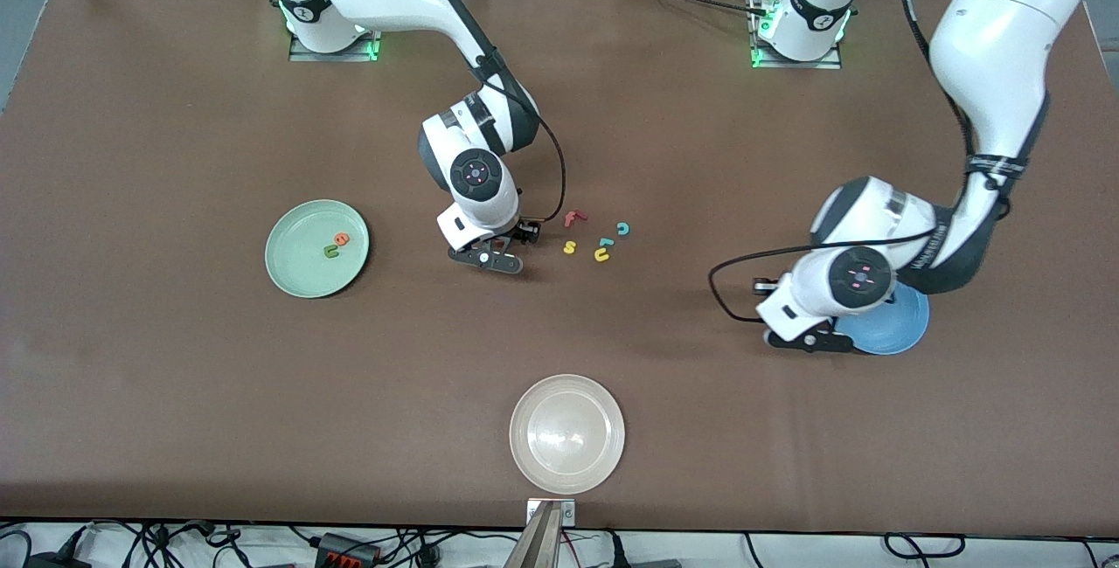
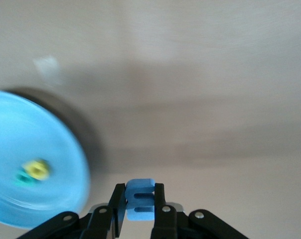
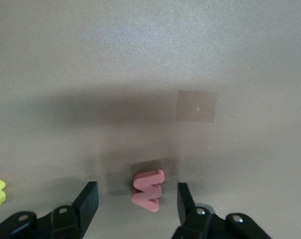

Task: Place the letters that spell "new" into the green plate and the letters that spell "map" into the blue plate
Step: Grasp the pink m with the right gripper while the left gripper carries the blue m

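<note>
Cream-white plate (image 1: 566, 434) sits nearest the camera. Blue plate (image 1: 887, 329) holds yellow "a" (image 2: 37, 169) and teal "p" (image 2: 24, 177); left end effector (image 2: 139, 203) beside it grips blue "m" (image 2: 140, 199). Green plate (image 1: 316, 248) holds "n" (image 1: 331, 251), "e" (image 1: 342, 238). Right end effector (image 3: 137, 199), fingers apart, straddles pink "w" (image 3: 148, 189) on the counter (image 1: 175, 393)

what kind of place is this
Probably a robotics lab bench: two white robot arms bolted to a brown table, loose cables along its edge, and foam letters and plates set out for sorting.
</note>
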`<state>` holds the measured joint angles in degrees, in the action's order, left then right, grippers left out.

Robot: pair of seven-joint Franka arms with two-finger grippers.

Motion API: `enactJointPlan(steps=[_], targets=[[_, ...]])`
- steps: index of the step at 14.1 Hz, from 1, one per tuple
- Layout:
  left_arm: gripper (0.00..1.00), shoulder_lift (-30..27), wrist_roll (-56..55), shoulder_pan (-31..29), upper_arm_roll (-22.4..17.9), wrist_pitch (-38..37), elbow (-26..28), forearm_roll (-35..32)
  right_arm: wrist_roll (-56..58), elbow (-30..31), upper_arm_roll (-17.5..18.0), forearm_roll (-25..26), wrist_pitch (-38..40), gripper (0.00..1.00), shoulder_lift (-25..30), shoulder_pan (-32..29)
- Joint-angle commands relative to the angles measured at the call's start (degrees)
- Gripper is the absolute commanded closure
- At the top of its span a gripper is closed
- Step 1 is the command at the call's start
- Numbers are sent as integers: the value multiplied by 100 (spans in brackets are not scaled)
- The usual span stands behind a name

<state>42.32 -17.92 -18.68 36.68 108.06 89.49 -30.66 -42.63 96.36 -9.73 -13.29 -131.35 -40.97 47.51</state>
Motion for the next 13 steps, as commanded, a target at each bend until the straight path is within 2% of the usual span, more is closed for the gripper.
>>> enactJointPlan(steps=[1, 3, 5, 7, 9, 11, 13], targets=[[88, 48, 1252, -468, 23, 22, 59, -693, -96, 31, -29, -77, 57, 29, -17, 57], [85, 136, 1746, -741, 23, 346, 112, -792, -61, 41, -29, -77, 57, 32, -17, 57], [51, 329, 1818, -943, 23, 532, 156, -801, -43, 41, -29, -77, 48, 40, -25, 48], [0, 321, 1827, -962, 23, 515, 147, -784, -34, 41, -29, -68, 48, 53, -34, 48], [0, 286, 1810, -953, 76, 471, 121, -766, -26, 32, -29, -68, 39, 59, -61, 39], [0, 164, 1792, -953, 137, 453, 86, -696, -26, 32, -29, -68, 39, 59, -61, 39], [0, -4, 1783, -988, 365, 366, 60, -687, -8, 23, -29, -68, 39, 68, -61, 39]])
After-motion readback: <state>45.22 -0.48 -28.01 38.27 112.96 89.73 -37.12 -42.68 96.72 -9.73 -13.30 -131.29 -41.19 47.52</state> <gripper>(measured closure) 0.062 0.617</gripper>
